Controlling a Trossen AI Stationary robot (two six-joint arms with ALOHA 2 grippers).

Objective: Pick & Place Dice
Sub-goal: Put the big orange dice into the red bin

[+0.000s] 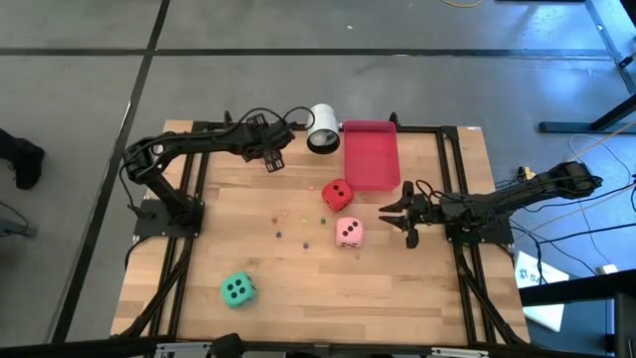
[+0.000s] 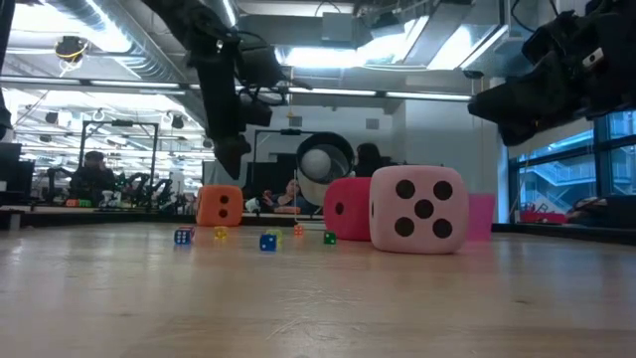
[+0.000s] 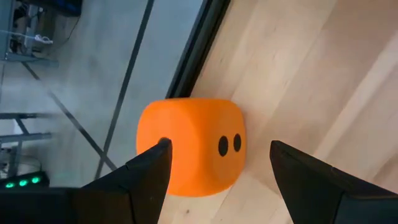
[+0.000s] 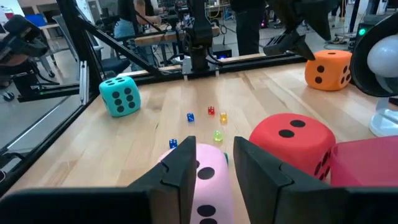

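From above, the orange die is hidden beneath the left gripper [image 1: 272, 159]. In the right wrist view, the pink die [image 4: 208, 180] is partly covered by the gripper's fingers [image 4: 180, 171] and cut off by the lower edge. The pips on the tiny coloured dice [image 1: 294, 231] are too small to be read. In the low view, the green die is not seen.
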